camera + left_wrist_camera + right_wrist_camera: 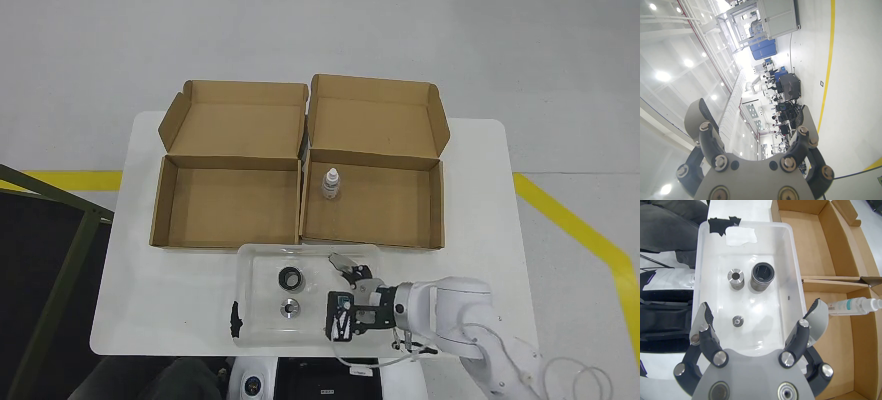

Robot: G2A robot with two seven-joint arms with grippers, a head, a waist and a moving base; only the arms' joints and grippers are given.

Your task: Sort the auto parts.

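Note:
A clear plastic bin [262,256] [797,275] stands at the table's front edge. Inside it stand a black-rimmed bearing sleeve [290,277] [762,276], a steel cylinder with a centre hole [289,307] [736,278] and a small steel plug [738,321]. My right gripper [345,295] [761,307] hovers open above the bin's right part, nothing between its fingers, the small plug just below them. My left gripper [752,111] is open and empty, pointing up toward the room away from the table.
Two open cardboard boxes lie behind the bin. The left box [230,205] [810,247] holds nothing. The right box [395,205] [863,351] holds a small white bottle [331,184] [853,306]. Black tape [236,322] [721,224] marks the bin's left corner.

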